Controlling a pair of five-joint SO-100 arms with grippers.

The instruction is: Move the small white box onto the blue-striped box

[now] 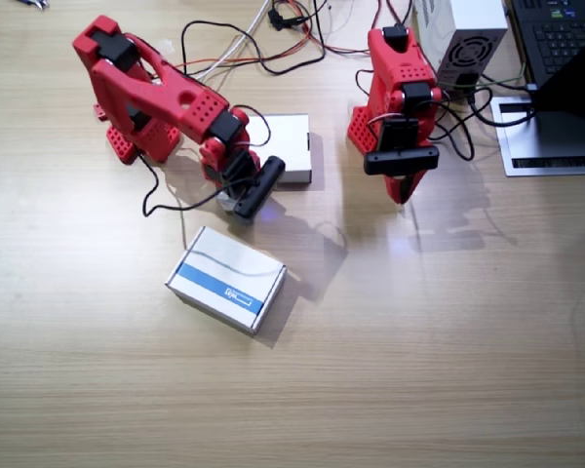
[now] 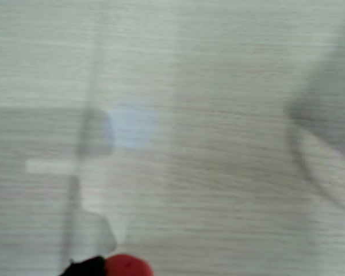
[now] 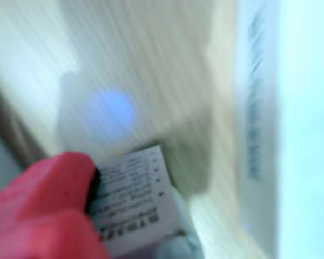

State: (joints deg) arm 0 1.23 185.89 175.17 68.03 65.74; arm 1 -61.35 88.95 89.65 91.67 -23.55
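Now | small white box (image 3: 135, 202) pinched in right gripper (image 1: 242, 200) | above table (image 1: 419, 341)

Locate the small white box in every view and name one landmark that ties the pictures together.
Fixed view: the small white box sits at the right gripper, left of centre, above the blue-striped box.
A wrist view showing bare, blurred table: not in it.
A wrist view with print: lower centre, against a red finger.
Shared landmark: the blue-striped box, along the right edge there.
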